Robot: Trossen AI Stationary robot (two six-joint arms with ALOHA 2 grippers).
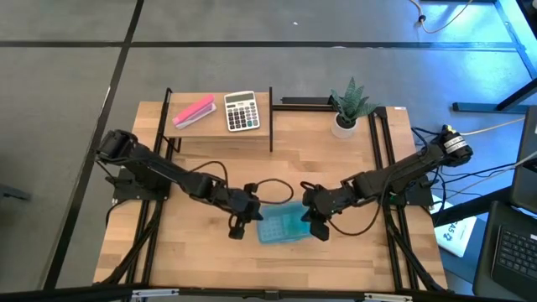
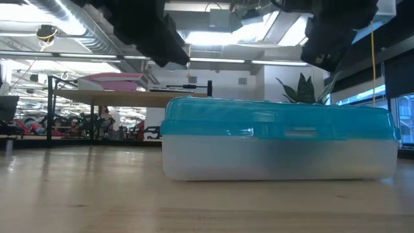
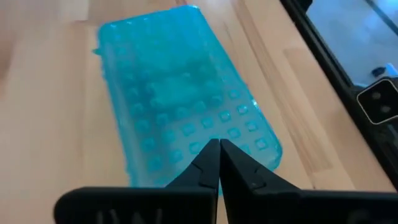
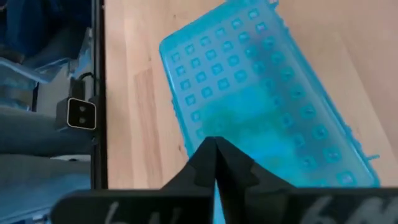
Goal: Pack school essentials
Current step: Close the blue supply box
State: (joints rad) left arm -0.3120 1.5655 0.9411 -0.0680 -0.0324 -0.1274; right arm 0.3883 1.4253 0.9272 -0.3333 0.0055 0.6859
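You have a big wooden table point(image 1: 336, 243) in front of you. At its far side stands a little wooden shelf point(image 1: 220, 130), and on it lie a pink block point(image 1: 194, 111) and a grey calculator point(image 1: 242, 111). A small green plant point(image 1: 347, 107) in a white pot sits beside the shelf, toward the right arm's side.

In the middle of the table, toward the near edge, lies a blue box point(image 1: 282, 226) with a bumpy lid. In the low view the blue box has a blue lid on top and a cloudy see-through bottom, and the lid is down. You cannot see what is inside it, so you cannot tell where the scissors, crayons, eraser, pen or pencil are.

Your two arms reach in from the sides and meet over the box. The left gripper point(image 1: 237, 228) hangs above one short end of the box, and its two fingers are pressed together with nothing between them. The right gripper point(image 1: 320, 227) hangs above the other short end, and its fingers are pressed together too, also holding nothing. The box lies right between the two grippers.
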